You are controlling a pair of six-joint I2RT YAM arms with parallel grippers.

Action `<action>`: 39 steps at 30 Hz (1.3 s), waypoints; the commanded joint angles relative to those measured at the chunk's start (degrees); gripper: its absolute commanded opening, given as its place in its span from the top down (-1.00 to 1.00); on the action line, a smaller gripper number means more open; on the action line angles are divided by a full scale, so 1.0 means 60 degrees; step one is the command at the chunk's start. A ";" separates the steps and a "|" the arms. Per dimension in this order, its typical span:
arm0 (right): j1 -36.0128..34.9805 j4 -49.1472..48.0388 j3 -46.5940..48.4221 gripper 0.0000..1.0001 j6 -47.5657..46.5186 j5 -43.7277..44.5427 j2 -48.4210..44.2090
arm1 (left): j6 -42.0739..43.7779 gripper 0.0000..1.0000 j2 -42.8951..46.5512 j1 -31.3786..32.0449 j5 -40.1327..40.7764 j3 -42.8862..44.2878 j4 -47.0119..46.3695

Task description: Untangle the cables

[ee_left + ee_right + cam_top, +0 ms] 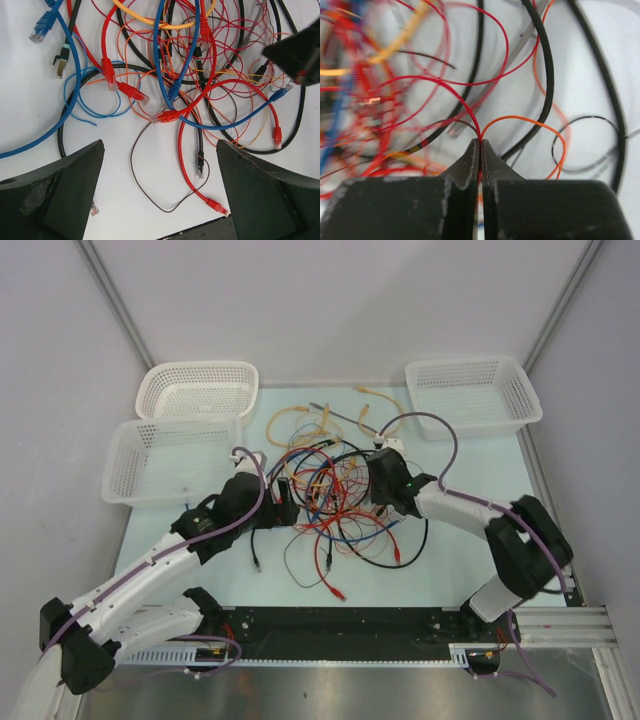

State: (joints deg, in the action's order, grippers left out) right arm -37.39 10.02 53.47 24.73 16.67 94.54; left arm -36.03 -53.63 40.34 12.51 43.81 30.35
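The cables (pixel 335 505) lie in a tangle of red, black, blue and orange strands at the table's middle. My right gripper (pixel 374 500) reaches into the tangle's right side. In the right wrist view it (pixel 480 142) is shut on a thin red wire (pixel 465 107) and a thin orange wire (pixel 520 119), which spring from its tips. My left gripper (pixel 285 502) sits at the tangle's left edge. Its jaws (pixel 160 195) stand wide open above bare table, over a thin brown loop (pixel 145 185) and a red plug end (pixel 218 205), holding nothing.
Two white baskets (pixel 198 390) (pixel 170 465) stand at the back left and another (pixel 470 390) at the back right. Loose orange-yellow cables (pixel 300 420) lie behind the tangle. A black rail (pixel 340 625) runs along the near table edge.
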 commanded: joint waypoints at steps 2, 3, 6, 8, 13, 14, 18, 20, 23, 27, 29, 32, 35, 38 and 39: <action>-0.0653 0.0540 0.0827 1.00 -0.0283 0.0533 -0.3243 | -0.0001 -0.99 0.0456 -0.0014 0.0565 0.0592 0.0098; -0.0813 0.0861 0.1018 1.00 -0.0356 0.0547 -0.4161 | 0.0014 -0.99 0.0485 0.0001 0.0609 0.0622 0.0084; -0.1545 0.1229 0.1853 1.00 -0.0766 0.0606 -0.5585 | 0.0116 -0.99 0.0646 -0.0014 0.0610 0.0696 -0.0179; -0.2029 0.1390 0.2408 1.00 -0.0958 0.0533 -0.6028 | 0.0233 -0.99 0.0778 0.0001 0.0464 0.0682 -0.0574; -0.2820 0.2197 0.3245 1.00 -0.0826 0.0693 -0.6469 | 0.0438 -0.99 0.1334 -0.0014 -0.0590 0.0433 -0.2488; -0.3054 0.2211 0.3275 1.00 -0.0840 0.0767 -0.6484 | 0.0482 -0.99 0.1437 -0.0014 -0.0722 0.0316 -0.2814; -0.3188 0.2416 0.3319 1.00 -0.0826 0.0958 -0.6456 | 0.0643 -0.99 0.1803 -0.0014 -0.1089 0.0344 -0.3914; -0.3188 0.2519 0.3319 1.00 -0.0826 0.1031 -0.6339 | 0.0805 -0.99 0.1921 0.0001 -0.1308 0.0417 -0.4354; -0.3188 0.2622 0.3319 1.00 -0.0826 0.0943 -0.6178 | 0.1053 -0.99 0.2082 0.0001 -0.1835 0.0374 -0.5289; -0.3202 0.2534 0.3319 1.00 -0.0826 0.0753 -0.6045 | 0.1186 -0.99 0.1834 -0.0014 -0.2451 0.0359 -0.6112; -0.3217 0.2476 0.3319 1.00 -0.0826 0.0665 -0.6016 | 0.1201 -0.99 0.1541 0.0001 -0.2626 0.0418 -0.6186; -0.3203 0.2461 0.3319 1.00 -0.0811 0.0548 -0.6001 | 0.1142 -0.99 0.1263 -0.0014 -0.2817 0.0316 -0.6420; -0.3203 0.2431 0.3319 1.00 -0.0797 0.0387 -0.5987 | 0.0996 -0.99 0.0956 0.0001 -0.3241 0.0213 -0.6829; -0.3203 0.2402 0.3319 1.00 -0.0738 0.0226 -0.5943 | 0.0835 -0.99 0.0677 -0.0014 -0.3477 0.0154 -0.7240; -0.3203 0.2388 0.3319 1.00 -0.0724 0.0109 -0.5928 | 0.0791 -0.96 0.0487 -0.0014 -0.3550 0.0154 -0.7400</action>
State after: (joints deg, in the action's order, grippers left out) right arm -56.40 25.87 72.62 20.73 19.66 58.83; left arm -30.52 -48.64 40.34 -4.84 45.25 -7.64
